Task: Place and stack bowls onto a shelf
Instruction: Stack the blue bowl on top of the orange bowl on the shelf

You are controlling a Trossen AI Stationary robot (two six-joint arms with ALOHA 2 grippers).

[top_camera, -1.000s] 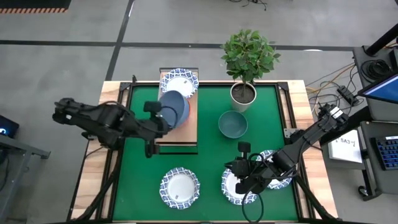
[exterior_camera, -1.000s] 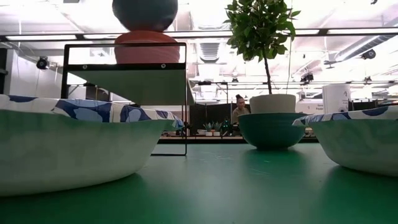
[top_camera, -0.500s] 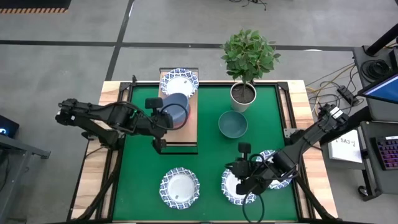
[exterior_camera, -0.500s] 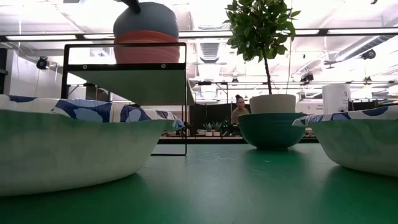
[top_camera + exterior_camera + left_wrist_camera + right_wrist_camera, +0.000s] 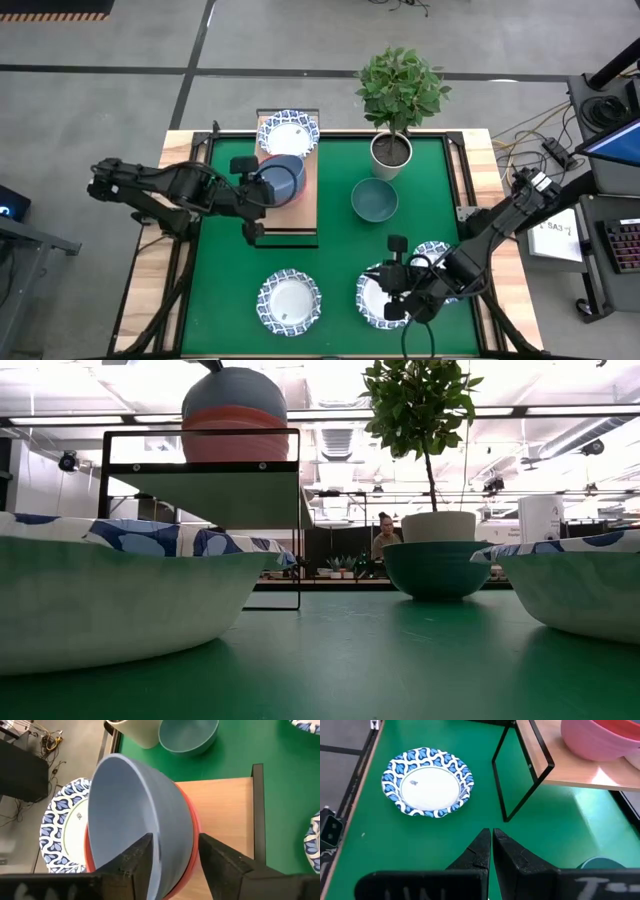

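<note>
Plain blue round bowl (image 5: 283, 176) nested mouth-up, slightly tilted, in red bowl (image 5: 192, 827) on long light-wood shelf (image 5: 304, 205), left gripper (image 5: 258, 186) fingers opening around its rim, right gripper (image 5: 396, 297) fingers pressed together.

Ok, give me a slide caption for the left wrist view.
Left claw releases the blue bowl's rim, nesting it in the red bowl on the shelf.

We see, rel. to the shelf (image 5: 288, 185): two stacked bowls (image 5: 281, 179) on it w/ a patterned bowl (image 5: 289, 132) behind them, plant pot (image 5: 391, 150) right, three more bowls (image 5: 290, 300) in front.
</note>
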